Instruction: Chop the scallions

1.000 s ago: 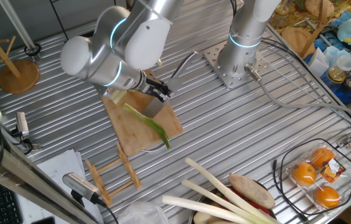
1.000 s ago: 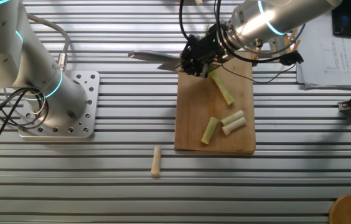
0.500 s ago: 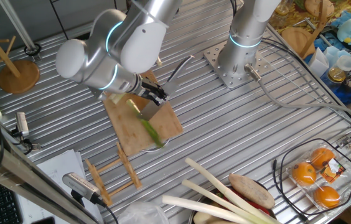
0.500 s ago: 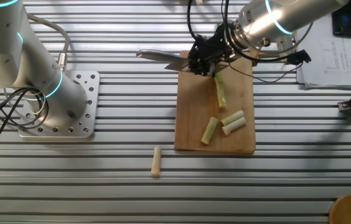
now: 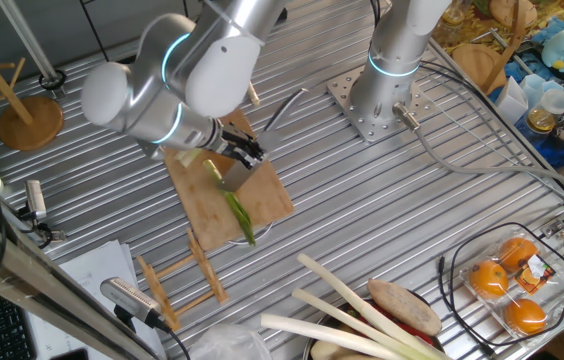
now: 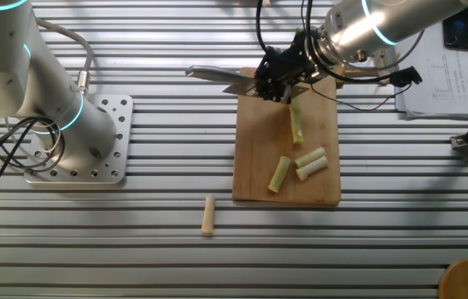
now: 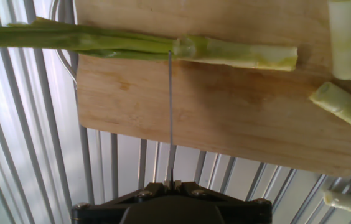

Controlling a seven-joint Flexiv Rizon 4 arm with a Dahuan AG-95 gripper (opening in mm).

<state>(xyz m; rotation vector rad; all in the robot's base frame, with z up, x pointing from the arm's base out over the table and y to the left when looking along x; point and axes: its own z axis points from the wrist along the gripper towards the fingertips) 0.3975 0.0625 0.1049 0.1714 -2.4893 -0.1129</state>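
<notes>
The scallions are one long stalk lying across the wooden cutting board, dark leaf end hanging off its edge, plus short cut pieces further along the board. One more piece lies off the board on the table. My gripper is shut on a knife whose blade shows edge-on, its edge meeting the stalk where green turns pale. From the sides, the gripper hangs over the board's end with the handle sticking out past it.
A second arm's base is bolted to the slatted table. Thick pale leek stalks lie at the front, oranges in a wire basket to the right. A small wooden rack stands by the board, and a wooden stand sits far left.
The gripper and knife have shifted slightly along the board's end. The stalk has swung from a slant to lie straight along the board.
</notes>
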